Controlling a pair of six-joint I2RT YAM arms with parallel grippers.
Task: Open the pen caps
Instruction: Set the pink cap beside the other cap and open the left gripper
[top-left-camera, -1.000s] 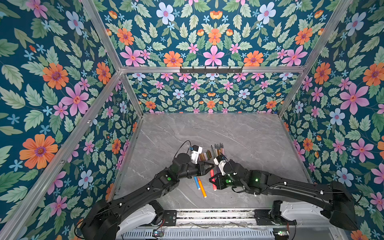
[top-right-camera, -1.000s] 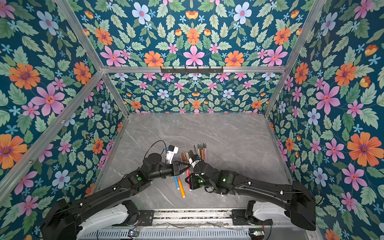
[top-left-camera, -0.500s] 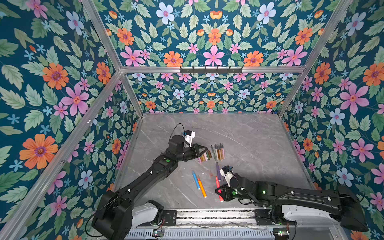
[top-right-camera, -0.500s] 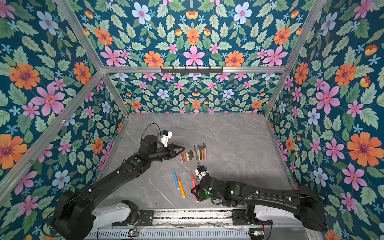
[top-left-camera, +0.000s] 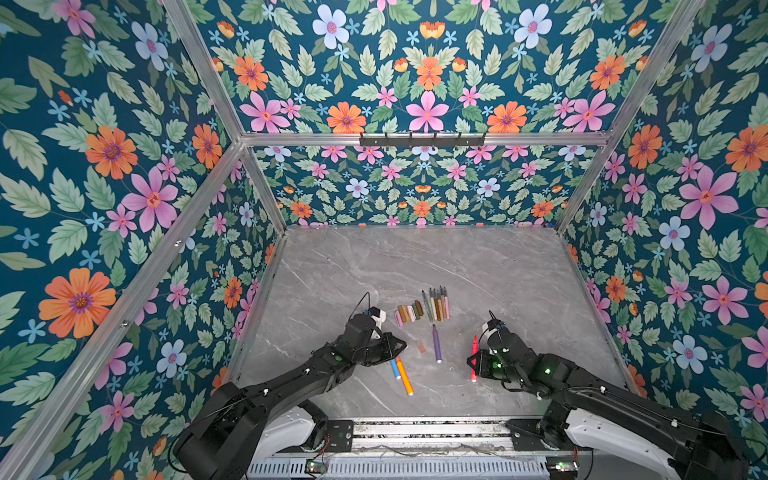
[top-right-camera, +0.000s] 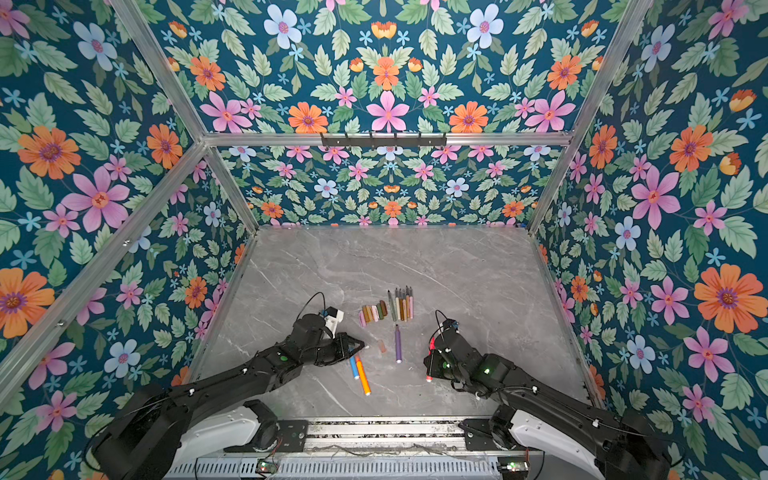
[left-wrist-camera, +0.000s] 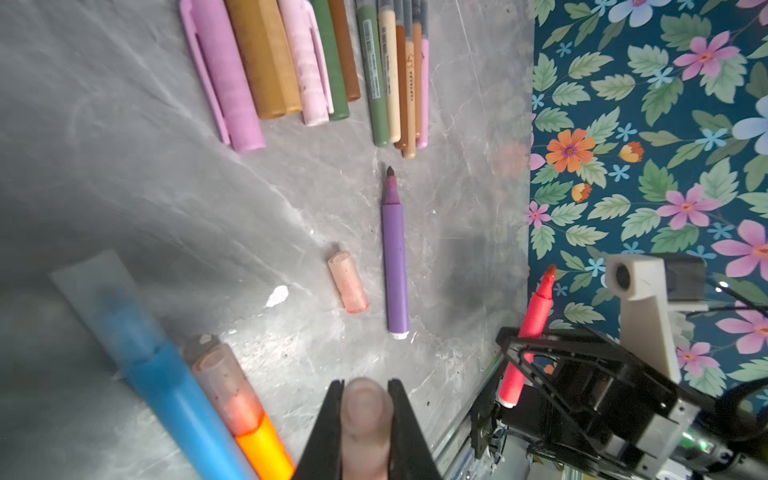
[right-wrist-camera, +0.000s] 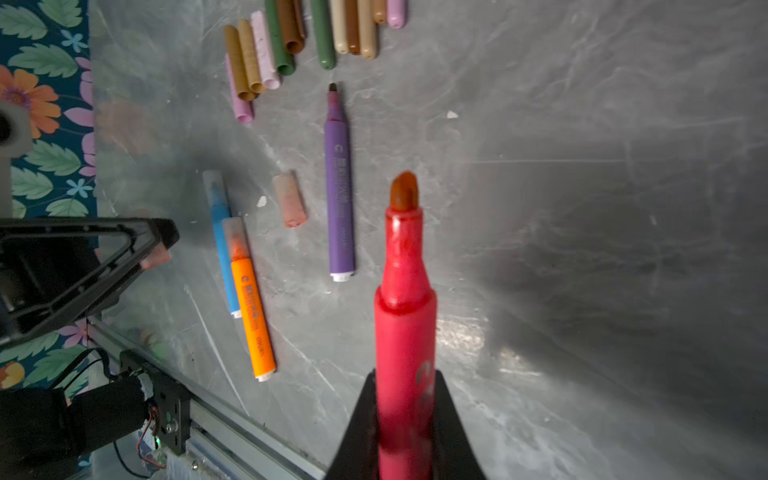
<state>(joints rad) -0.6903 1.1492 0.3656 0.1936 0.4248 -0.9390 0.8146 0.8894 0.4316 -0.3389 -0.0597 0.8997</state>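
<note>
Gripping: left fingers (left-wrist-camera: 327, 428) pinch a translucent cap (left-wrist-camera: 365, 411) | right fingers (right-wrist-camera: 360, 428) clamp red marker (right-wrist-camera: 405, 332) | grey marble tabletop (top-left-camera: 457, 270) | floral walls (top-left-camera: 104, 166)

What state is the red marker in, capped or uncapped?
Uncapped: the red marker held by the right gripper shows its bare felt tip; the left gripper holds a translucent cap apart.

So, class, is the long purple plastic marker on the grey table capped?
No, the long purple plastic marker lies with its dark felt tip bare.

Marbled tabletop (top-left-camera: 498, 270) holds markers (top-left-camera: 436, 345) and, seemingly, pen caps (top-left-camera: 409, 312)
</note>
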